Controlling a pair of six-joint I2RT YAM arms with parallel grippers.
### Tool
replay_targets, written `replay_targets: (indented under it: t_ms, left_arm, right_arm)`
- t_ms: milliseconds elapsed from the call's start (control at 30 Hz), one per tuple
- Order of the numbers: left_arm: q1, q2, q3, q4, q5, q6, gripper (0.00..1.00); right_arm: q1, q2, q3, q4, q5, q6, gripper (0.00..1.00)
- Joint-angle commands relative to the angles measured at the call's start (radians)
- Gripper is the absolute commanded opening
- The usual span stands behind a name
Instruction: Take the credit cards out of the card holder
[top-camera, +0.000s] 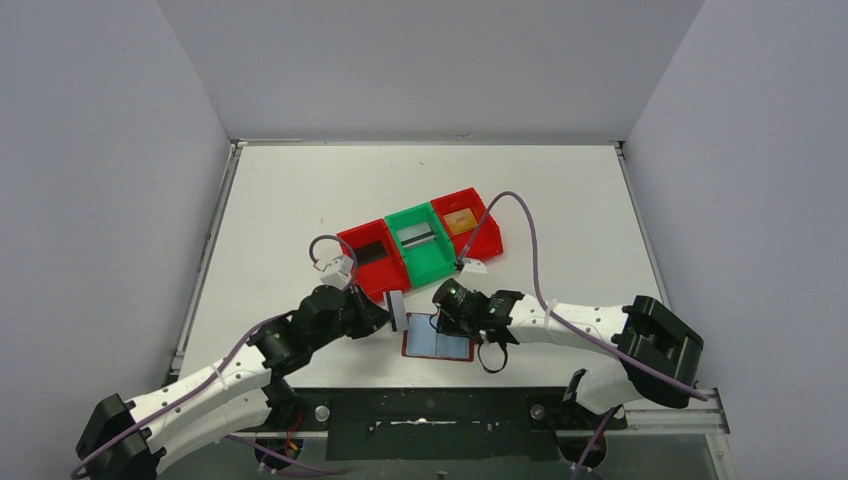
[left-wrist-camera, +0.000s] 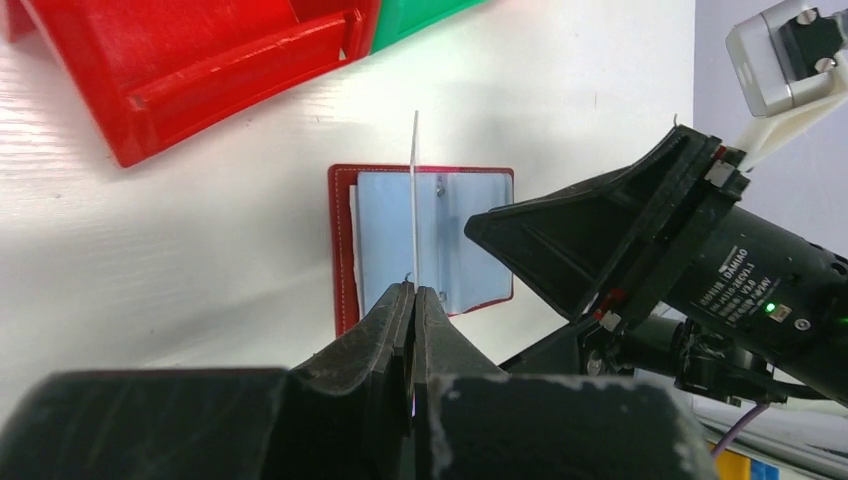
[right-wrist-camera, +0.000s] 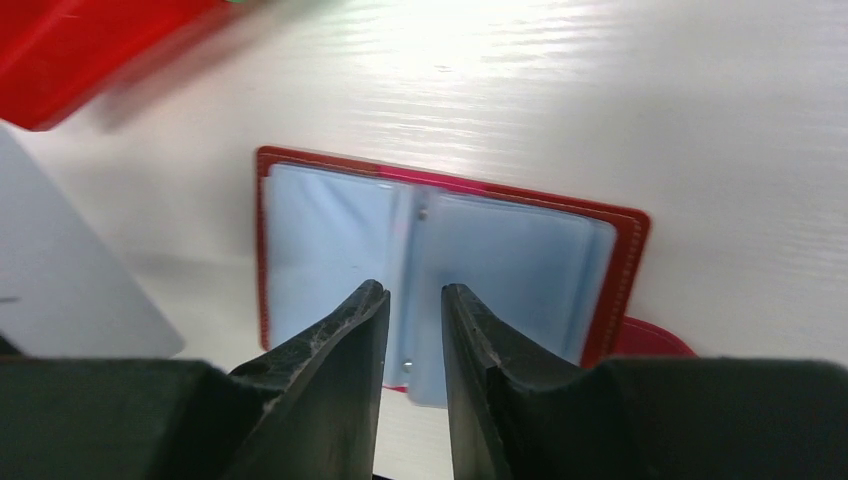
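Note:
The card holder lies open on the white table, dark red with blue-grey clear pockets facing up; its red snap tab sticks out at one side. My left gripper is shut on a thin silver-grey credit card, seen edge-on, held upright above the holder's left half. The same card shows at the holder's left edge in the top view and as a grey sheet in the right wrist view. My right gripper hovers over the holder's middle fold, fingers slightly apart with nothing between them.
Three bins stand in a row behind the holder: a red bin with a black card, a green bin with a silver card, and a red bin with a gold-tan card. The two wrists are close together.

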Motion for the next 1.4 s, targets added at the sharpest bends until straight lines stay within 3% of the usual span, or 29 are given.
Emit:
replay_targets:
  t_ms: [0, 133, 267, 367, 533, 833, 900, 1100, 1367]
  left_arm:
    - [0.005, -0.073, 0.041, -0.061, -0.080, 0.005, 0.00]
    - [0.004, -0.136, 0.048, -0.142, -0.138, -0.010, 0.00]
    - [0.006, -0.206, 0.048, -0.204, -0.190, -0.027, 0.00]
    - [0.006, -0.253, 0.044, -0.238, -0.218, -0.038, 0.00]
    - [0.006, -0.302, 0.035, -0.270, -0.241, -0.056, 0.00]
    - [0.006, -0.313, 0.031, -0.278, -0.238, -0.065, 0.00]
    - [0.007, -0.308, 0.031, -0.270, -0.234, -0.064, 0.00]
    - [0.006, -0.280, 0.023, -0.199, -0.182, -0.038, 0.00]
    - [0.006, -0.248, 0.034, -0.130, -0.130, -0.005, 0.00]
  right_arm:
    - [0.029, 0.047, 0.089, 0.091, -0.015, -0.034, 0.30]
    - [0.066, 0.149, 0.170, 0.042, 0.005, -0.047, 0.51]
    - [0.092, 0.289, 0.264, -0.138, 0.070, 0.003, 0.62]
    - [0.123, 0.362, 0.308, -0.223, 0.108, 0.035, 0.64]
    - [0.148, 0.411, 0.307, -0.227, 0.113, 0.043, 0.51]
    - [0.130, 0.285, 0.204, 0.037, 0.002, -0.041, 0.26]
    - [0.128, 0.269, 0.201, 0.045, -0.008, -0.049, 0.34]
    - [0.124, 0.196, 0.191, 0.095, -0.023, -0.068, 0.46]
    - [0.095, -0.011, 0.080, 0.221, 0.002, -0.074, 0.67]
